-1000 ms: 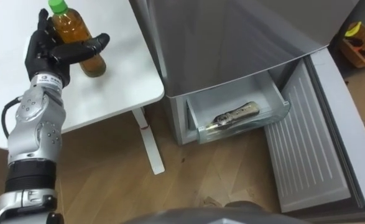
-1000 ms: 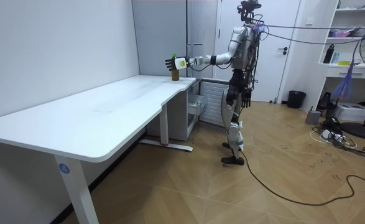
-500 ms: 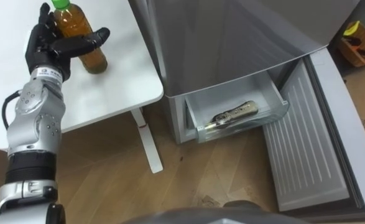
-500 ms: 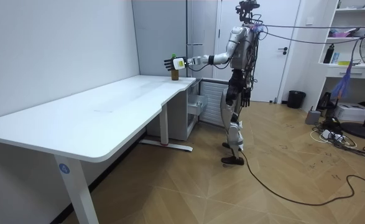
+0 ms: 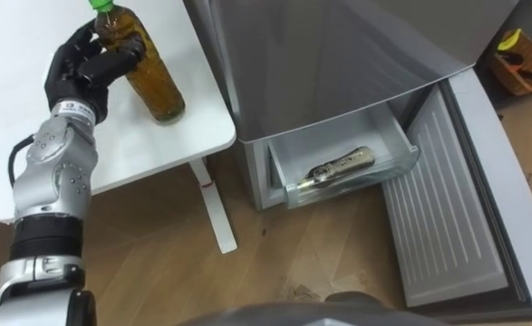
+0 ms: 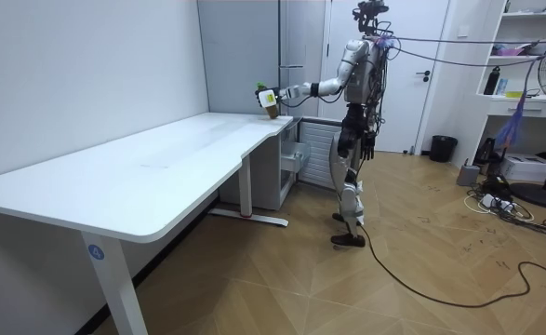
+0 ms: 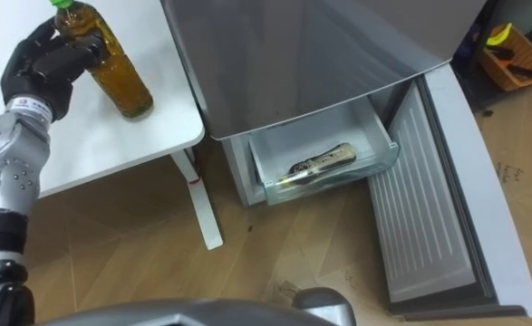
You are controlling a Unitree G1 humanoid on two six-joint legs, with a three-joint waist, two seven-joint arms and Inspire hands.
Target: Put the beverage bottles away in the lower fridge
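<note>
Bottle [image 5: 152, 72] of brown drink is at the upper left of the eye views, over the corner of the white desk [image 5: 12, 109]. It has a green cap [image 5: 101, 4]. The bottle leans, with the cap toward the upper left and the bottom toward the fridge [image 5: 338, 54]. I cannot tell if its bottom touches the desk.

The left hand [image 5: 80, 68] is black and comes up from the lower left on a silver arm. Its fingers and thumb are curled round the top part of the bottle, just under the cap.

The grey fridge fills the upper middle and right of the eye views. Low down on it a clear drawer [image 5: 401, 158] is pulled out. A long object [image 5: 343, 167] lies on its side in the drawer. The fridge door [image 5: 447, 217] is swung open at the lower right, and its inside is white with ridges. An orange box [image 5: 528, 68] sits at the upper right edge. The floor [image 5: 157, 263] is brown wood.

In the room view the robot stands upright on the wood floor, near the far end of the long desk and in front of the fridge. Its left arm reaches out toward the room view's left and holds the bottle above the desk's far corner. The right hand [image 6: 369, 141] hangs down by the robot's hip. That hand is open.
</note>
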